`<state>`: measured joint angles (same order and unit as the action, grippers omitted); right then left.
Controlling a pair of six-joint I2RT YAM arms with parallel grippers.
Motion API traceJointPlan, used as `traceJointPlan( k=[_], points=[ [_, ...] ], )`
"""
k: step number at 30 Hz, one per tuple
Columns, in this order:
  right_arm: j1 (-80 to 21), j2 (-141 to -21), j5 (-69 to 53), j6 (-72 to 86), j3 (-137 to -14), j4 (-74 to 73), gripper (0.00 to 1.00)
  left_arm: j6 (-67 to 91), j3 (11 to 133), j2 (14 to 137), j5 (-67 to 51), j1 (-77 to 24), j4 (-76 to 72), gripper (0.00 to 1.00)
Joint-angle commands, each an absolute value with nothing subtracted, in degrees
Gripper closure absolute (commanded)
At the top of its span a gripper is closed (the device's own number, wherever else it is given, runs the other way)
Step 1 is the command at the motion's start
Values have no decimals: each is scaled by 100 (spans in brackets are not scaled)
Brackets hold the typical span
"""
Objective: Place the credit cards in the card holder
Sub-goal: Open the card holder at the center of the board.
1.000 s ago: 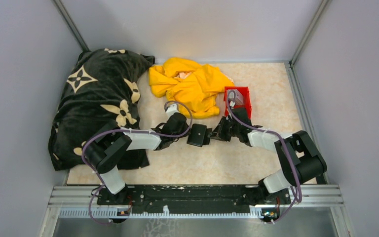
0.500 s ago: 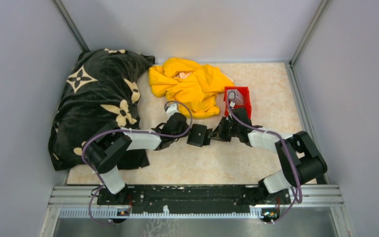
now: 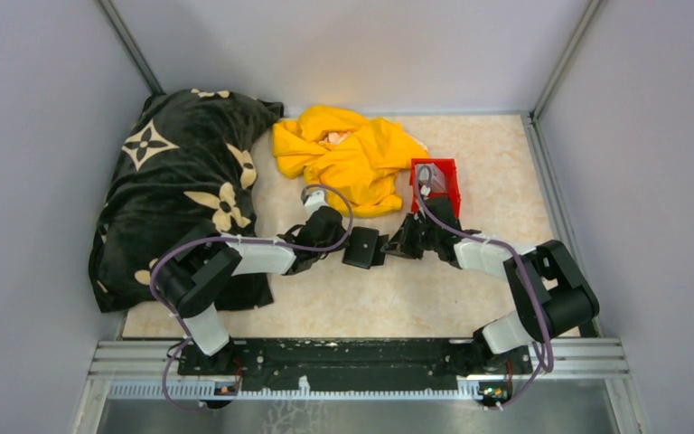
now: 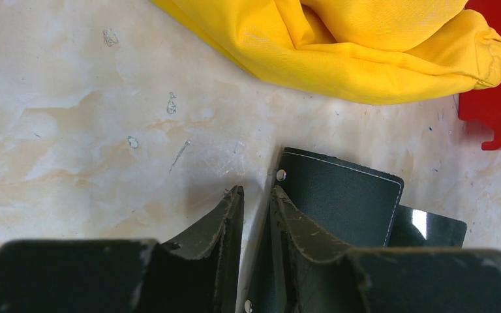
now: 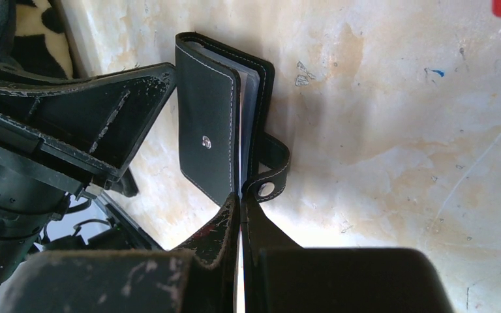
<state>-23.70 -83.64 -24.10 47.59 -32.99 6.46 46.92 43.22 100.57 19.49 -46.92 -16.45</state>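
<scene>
The black card holder point(image 3: 361, 246) lies partly open on the table between my two grippers. In the right wrist view its cover point(image 5: 205, 104), slotted inside and snap tab point(image 5: 275, 171) show. My right gripper point(image 5: 241, 199) is shut on a thin credit card point(image 5: 239, 274), seen edge-on as a pale sliver, at the holder's opening. My left gripper point(image 4: 256, 194) is nearly closed over the holder's left edge point(image 4: 339, 195), one finger on the cover. From above, the left gripper point(image 3: 336, 242) and the right gripper point(image 3: 396, 246) flank the holder.
A red bin point(image 3: 452, 185) with greyish items stands just behind the right gripper. A yellow cloth point(image 3: 352, 154) lies behind the holder and a black flowered blanket point(image 3: 181, 181) fills the left side. Grey walls enclose the table.
</scene>
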Motion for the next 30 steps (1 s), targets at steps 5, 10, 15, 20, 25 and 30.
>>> traceJointPlan(
  k=[5,10,15,20,25,30],
  points=[
    [-2329,-8475,-2431,4750,-3209,1159,100,4655,3912,10758,1284,-4925,195,71],
    [-2329,-8537,-2452,4763,-3148,1258,100,4722,3885,10731,1240,-4991,244,71],
    [-2329,-8560,-2434,4719,-3112,1252,100,4838,3872,10673,1286,-5044,423,70],
    [-2329,-8312,-2276,4599,-3196,919,100,4887,3867,10661,1336,-5056,440,70],
    [-2329,-8158,-2229,4579,-3227,801,100,4892,3886,10702,1335,-5059,452,70],
    [-2328,-8169,-2236,4589,-3207,835,100,4885,3876,10713,1320,-5067,433,70]
  ],
)
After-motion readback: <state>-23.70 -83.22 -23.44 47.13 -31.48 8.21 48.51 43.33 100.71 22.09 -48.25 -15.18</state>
